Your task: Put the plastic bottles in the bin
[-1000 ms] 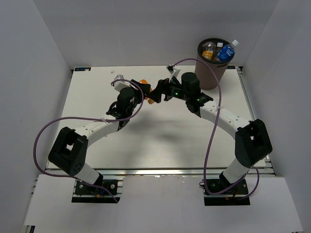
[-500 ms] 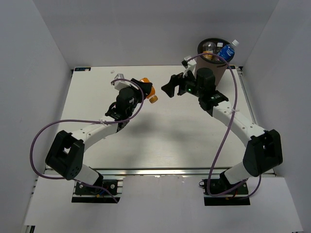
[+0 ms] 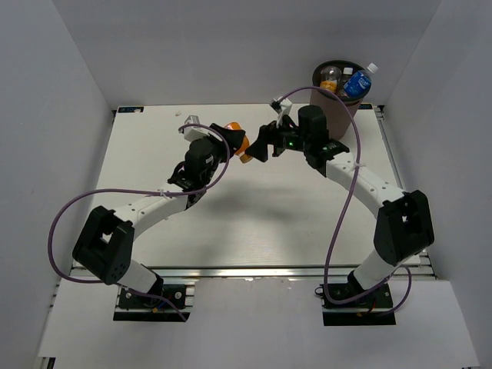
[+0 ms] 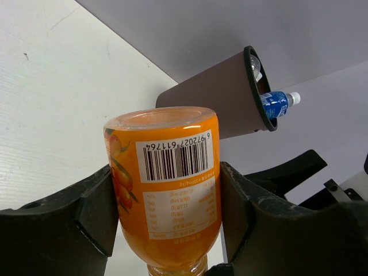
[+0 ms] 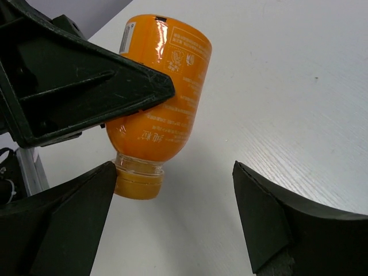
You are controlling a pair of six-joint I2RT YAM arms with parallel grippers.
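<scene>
Your left gripper (image 4: 167, 169) is shut tight on the orange bottle (image 4: 164, 198), up off the table (image 3: 254, 207). The cap points at your right gripper (image 5: 172, 172), which is wide open just beside it. The bottle looks light, smooth and slippery. Grab its fat middle, not the thin neck. The clear bottle (image 3: 330, 77) and blue bottle (image 3: 357, 82) sit in the bin (image 3: 332, 123).

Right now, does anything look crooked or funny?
Yes. The orange bottle is tipped on its side in the left claw. The blue-label bottle also leans and pokes out past the rim of the bin, so it is not fully inside.
</scene>
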